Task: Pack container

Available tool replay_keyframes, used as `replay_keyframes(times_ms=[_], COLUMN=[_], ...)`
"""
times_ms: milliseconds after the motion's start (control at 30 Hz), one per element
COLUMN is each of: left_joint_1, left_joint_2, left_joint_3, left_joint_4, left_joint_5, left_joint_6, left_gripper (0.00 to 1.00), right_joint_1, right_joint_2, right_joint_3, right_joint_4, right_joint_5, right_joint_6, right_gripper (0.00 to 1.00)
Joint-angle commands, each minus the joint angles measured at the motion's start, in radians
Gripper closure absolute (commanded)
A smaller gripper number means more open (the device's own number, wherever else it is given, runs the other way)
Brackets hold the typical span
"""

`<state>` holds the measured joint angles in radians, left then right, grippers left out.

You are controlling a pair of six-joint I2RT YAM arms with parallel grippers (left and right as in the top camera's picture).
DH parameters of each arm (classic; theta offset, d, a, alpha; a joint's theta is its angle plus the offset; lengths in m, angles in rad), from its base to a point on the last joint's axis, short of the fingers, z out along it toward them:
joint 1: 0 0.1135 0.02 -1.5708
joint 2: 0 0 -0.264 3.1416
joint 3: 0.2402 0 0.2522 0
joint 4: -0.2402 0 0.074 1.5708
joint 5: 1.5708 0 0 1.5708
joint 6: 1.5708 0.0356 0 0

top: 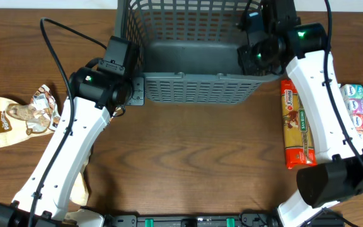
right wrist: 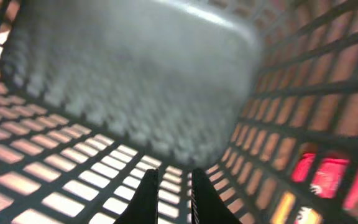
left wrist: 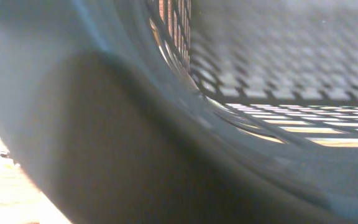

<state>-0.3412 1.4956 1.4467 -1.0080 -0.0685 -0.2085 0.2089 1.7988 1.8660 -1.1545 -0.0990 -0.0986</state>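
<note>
The container [top: 194, 88] is a dark grey lattice basket at the back middle of the table, with nothing showing on its floor. My left gripper [top: 133, 88] is pressed against its front left corner. The left wrist view shows only the blurred basket wall [left wrist: 166, 124] very close up, and the fingers are hidden. My right gripper [top: 255, 60] is inside the basket at its front right corner. In the right wrist view its fingers [right wrist: 173, 186] stand a narrow gap apart over the lattice wall [right wrist: 73, 168], with nothing visible between them.
A brown snack bag [top: 8, 120] and a crumpled packet [top: 43, 104] lie at the left. A long orange packet [top: 297, 129] and a colourful packet [top: 361, 116] lie at the right. A beige item [top: 77, 189] lies under my left arm.
</note>
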Motion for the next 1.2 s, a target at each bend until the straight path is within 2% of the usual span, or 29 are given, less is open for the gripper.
replay_keyframes(times_ms=[0, 133, 200, 233, 267, 367, 500, 567, 700, 800, 933, 1167], left_joint_1=[0.004, 0.004, 0.005, 0.005, 0.005, 0.004, 0.004, 0.004, 0.005, 0.005, 0.005, 0.005], left_joint_2=[-0.032, -0.058, -0.071, -0.077, -0.085, -0.108, -0.138, -0.152, -0.171, -0.178, -0.184, -0.185], left_joint_3=[0.003, 0.003, 0.003, 0.003, 0.003, 0.003, 0.003, 0.003, 0.003, 0.003, 0.003, 0.003], left_joint_4=[0.003, 0.001, -0.004, -0.005, -0.006, -0.007, -0.008, -0.008, -0.016, -0.030, -0.037, -0.037], left_joint_5=[-0.035, -0.050, -0.056, -0.056, -0.057, -0.066, -0.129, -0.155, -0.163, -0.181, -0.202, -0.211], left_joint_6=[0.047, 0.077, 0.077, 0.077, 0.077, 0.077, 0.077, 0.077, 0.077, 0.076, 0.076, 0.076], left_gripper=[0.94, 0.88, 0.77, 0.68, 0.64, 0.60, 0.51, 0.49, 0.48, 0.48, 0.48, 0.48], right_joint_1=[-0.011, -0.014, -0.014, -0.014, -0.014, -0.014, -0.026, -0.045, -0.134, -0.233, -0.346, -0.380], right_joint_2=[-0.036, -0.047, -0.056, -0.063, -0.069, -0.097, -0.140, -0.164, -0.192, -0.178, -0.114, 0.025], right_joint_3=[0.014, 0.035, 0.061, 0.076, 0.090, 0.150, 0.219, 0.234, 0.234, 0.231, 0.230, 0.230], right_joint_4=[0.028, 0.072, 0.083, 0.090, 0.094, 0.098, 0.101, 0.109, 0.104, 0.070, 0.018, -0.006], right_joint_5=[0.077, 0.097, 0.101, 0.104, 0.113, 0.163, 0.233, 0.280, 0.400, 0.351, 0.135, 0.024], right_joint_6=[-0.003, -0.005, -0.005, -0.008, -0.008, -0.008, -0.007, 0.009, 0.145, 0.257, 0.262, 0.180], right_gripper=[0.93, 0.89, 0.87, 0.86, 0.82, 0.76, 0.71, 0.71, 0.71, 0.76, 0.78, 0.80])
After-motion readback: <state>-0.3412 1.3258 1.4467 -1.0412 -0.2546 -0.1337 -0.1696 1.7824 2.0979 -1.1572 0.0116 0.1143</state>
